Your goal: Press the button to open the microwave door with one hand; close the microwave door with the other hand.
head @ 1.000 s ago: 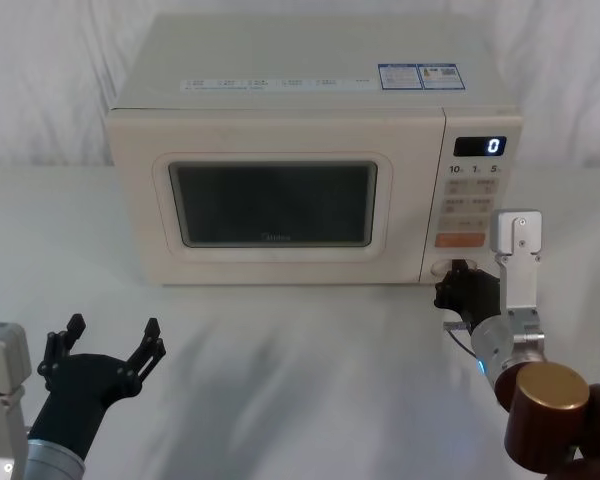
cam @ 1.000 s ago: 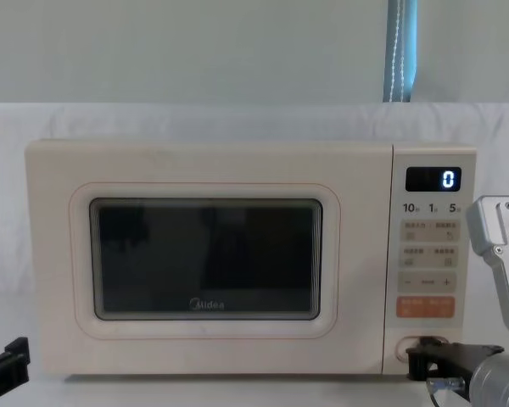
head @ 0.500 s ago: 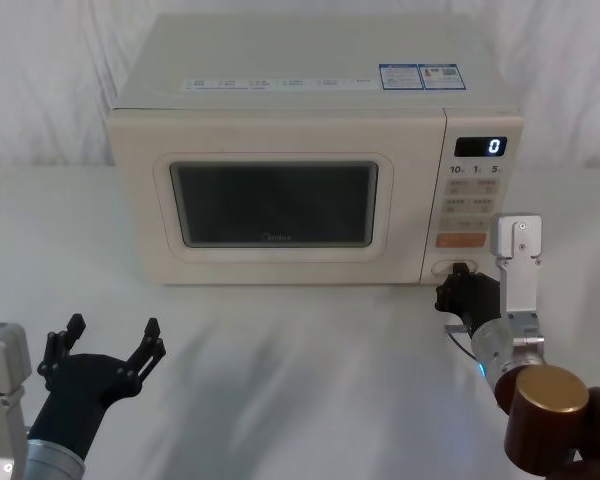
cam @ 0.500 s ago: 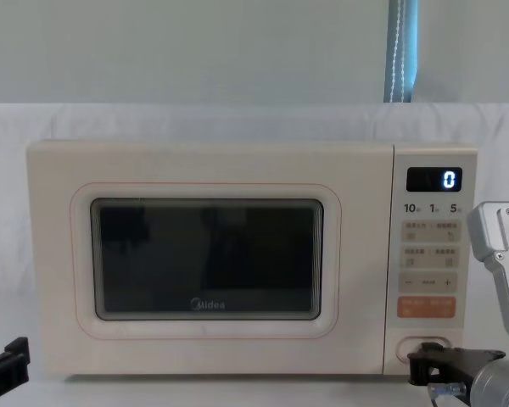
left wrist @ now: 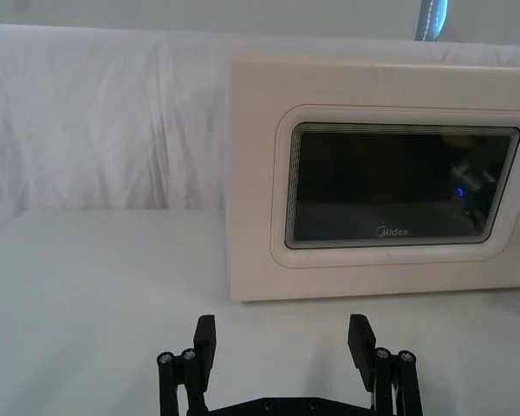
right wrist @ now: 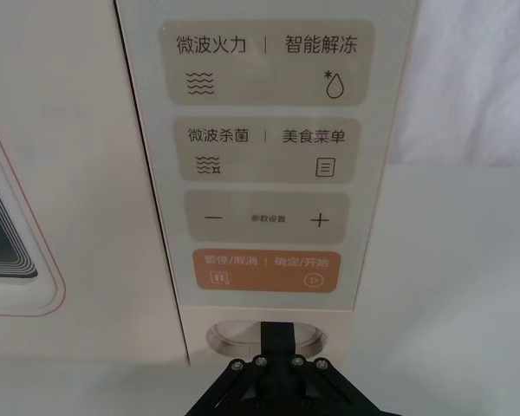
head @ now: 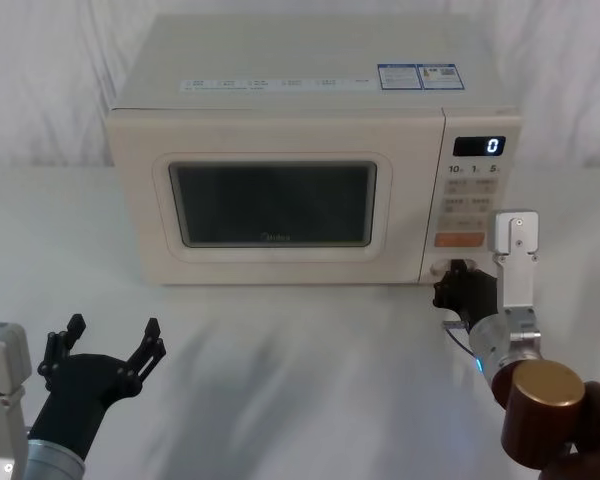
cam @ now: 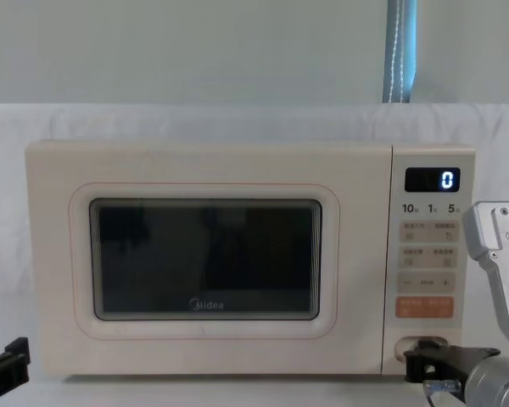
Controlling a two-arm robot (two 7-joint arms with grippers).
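a cream-white boxy microwave (head: 310, 150) stands on a white cloth-covered table (head: 300, 370), facing the robot. its broad cream microwave door (head: 275, 205), with a dark rounded glass window and a small logo beneath, sits flush and shut against the body. to the right of the door runs the control panel, topped by a blue digital display (head: 480, 146) reading "0". below the display come grey-labelled keys, then an orange rectangular key (right wrist: 264, 270), and at the very bottom the wide pill-shaped cream button (right wrist: 243, 335).

the black right gripper (right wrist: 277, 334) is at the lower right corner of the microwave front, its fingers drawn together into a narrow tip that sits on the button; it seems to be touching, though real contact is hard to confirm. it grasps nothing.

the black left gripper (head: 105, 342) hovers low over the table, near the robot and well apart from the microwave, ahead of the door's left side. its fingers are spread wide, with nothing between them.
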